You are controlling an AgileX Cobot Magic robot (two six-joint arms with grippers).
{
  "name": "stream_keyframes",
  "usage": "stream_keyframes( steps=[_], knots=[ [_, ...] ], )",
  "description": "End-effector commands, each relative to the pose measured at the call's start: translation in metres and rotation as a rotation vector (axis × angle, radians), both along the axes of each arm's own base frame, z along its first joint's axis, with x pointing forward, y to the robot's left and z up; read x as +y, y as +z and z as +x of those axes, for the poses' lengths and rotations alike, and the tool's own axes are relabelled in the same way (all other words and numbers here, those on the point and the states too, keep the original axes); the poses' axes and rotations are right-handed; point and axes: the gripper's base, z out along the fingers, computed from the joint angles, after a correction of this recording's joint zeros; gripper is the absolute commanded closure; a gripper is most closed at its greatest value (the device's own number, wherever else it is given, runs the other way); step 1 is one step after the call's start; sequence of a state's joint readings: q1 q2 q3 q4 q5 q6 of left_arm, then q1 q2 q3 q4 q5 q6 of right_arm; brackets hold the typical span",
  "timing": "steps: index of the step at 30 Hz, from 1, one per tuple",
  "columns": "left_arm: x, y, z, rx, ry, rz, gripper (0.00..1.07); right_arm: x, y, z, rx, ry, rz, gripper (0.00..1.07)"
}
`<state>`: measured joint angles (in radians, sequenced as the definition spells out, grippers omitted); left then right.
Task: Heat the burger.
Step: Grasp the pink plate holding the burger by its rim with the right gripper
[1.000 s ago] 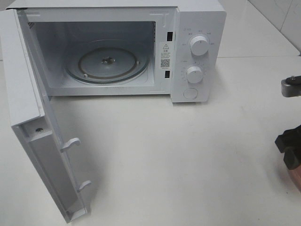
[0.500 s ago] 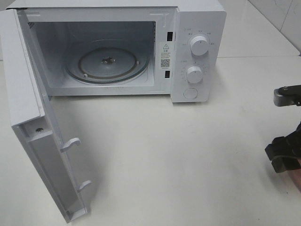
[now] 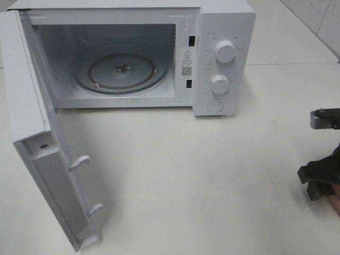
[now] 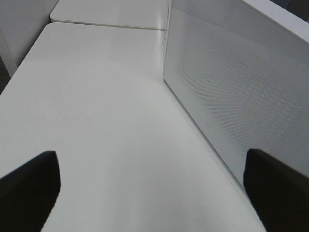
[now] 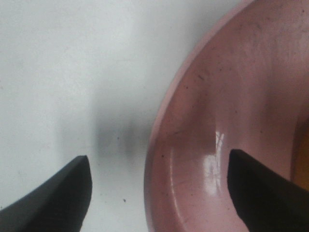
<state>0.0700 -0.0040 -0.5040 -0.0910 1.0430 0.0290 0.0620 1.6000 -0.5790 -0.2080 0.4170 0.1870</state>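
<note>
Right arm (image 3: 323, 175), jaws apart, straddles the pink plate's (image 5: 231, 96) rim at four o'clock from the open microwave (image 3: 226, 21); a golden sliver farther in is probably the burger (image 5: 304, 150).

- Microwave (image 3: 226, 21): smooth white casing with a faint gloss; white plastic knobs (image 3: 225, 51).
- Turntable (image 3: 121, 71): clear, shiny glass.
- Microwave door (image 4: 231, 87): smooth panel with a fine dotted mesh.
- Table (image 3: 186, 170): white, smooth, softly sheened.
- Pink plate (image 5: 231, 111): glossy glaze with tiny dark specks.
- Right gripper (image 5: 158, 162): matt black fingers (image 5: 63, 193).
</note>
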Motion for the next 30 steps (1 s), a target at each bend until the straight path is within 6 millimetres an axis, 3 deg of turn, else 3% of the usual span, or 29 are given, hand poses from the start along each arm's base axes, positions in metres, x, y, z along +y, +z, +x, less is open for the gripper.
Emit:
stream_keyframes(
  steps=[1, 11, 16, 18, 20, 21, 22, 23, 25, 26, 28, 30],
  knots=[
    [-0.001, 0.0, 0.001, -0.005, -0.002, -0.008, 0.09, -0.002, -0.005, 0.003, -0.009, -0.011, -0.005, 0.35],
    [-0.001, 0.0, 0.001, -0.005, -0.002, -0.008, 0.09, -0.001, -0.02, 0.005, 0.033, -0.036, -0.001, 0.36],
    [-0.001, 0.0, 0.001, -0.005, -0.002, -0.008, 0.09, -0.001, -0.028, 0.004, 0.064, -0.048, -0.002, 0.42],
    [-0.001, 0.0, 0.001, -0.005, -0.002, -0.008, 0.09, -0.001, -0.028, 0.004, 0.063, -0.056, -0.001, 0.48],
    [-0.001, 0.0, 0.001, -0.005, -0.002, -0.008, 0.09, -0.001, -0.028, 0.004, 0.062, -0.066, 0.0, 0.6],
    [-0.001, 0.0, 0.001, -0.005, -0.002, -0.008, 0.09, -0.001, -0.028, 0.004, 0.062, -0.066, 0.0, 0.6],
    [-0.001, 0.0, 0.001, -0.005, -0.002, -0.008, 0.09, -0.001, -0.028, 0.004, 0.063, -0.066, -0.001, 0.72],
    [-0.001, 0.0, 0.001, -0.005, -0.002, -0.008, 0.09, -0.001, -0.028, 0.004, 0.063, -0.066, -0.001, 0.72],
    [-0.001, 0.0, 0.001, -0.005, -0.002, -0.008, 0.09, -0.001, -0.028, 0.004, 0.066, -0.067, -0.001, 0.88],
    [-0.001, 0.0, 0.001, -0.005, -0.002, -0.008, 0.09, -0.001, -0.028, 0.004, 0.066, -0.067, -0.001, 0.88],
    [-0.001, 0.0, 0.001, -0.005, -0.002, -0.008, 0.09, -0.002, -0.028, 0.003, 0.072, -0.068, -0.003, 1.07],
    [-0.001, 0.0, 0.001, -0.005, -0.002, -0.008, 0.09, -0.002, -0.028, 0.003, 0.074, -0.069, -0.003, 1.07]
  ],
)
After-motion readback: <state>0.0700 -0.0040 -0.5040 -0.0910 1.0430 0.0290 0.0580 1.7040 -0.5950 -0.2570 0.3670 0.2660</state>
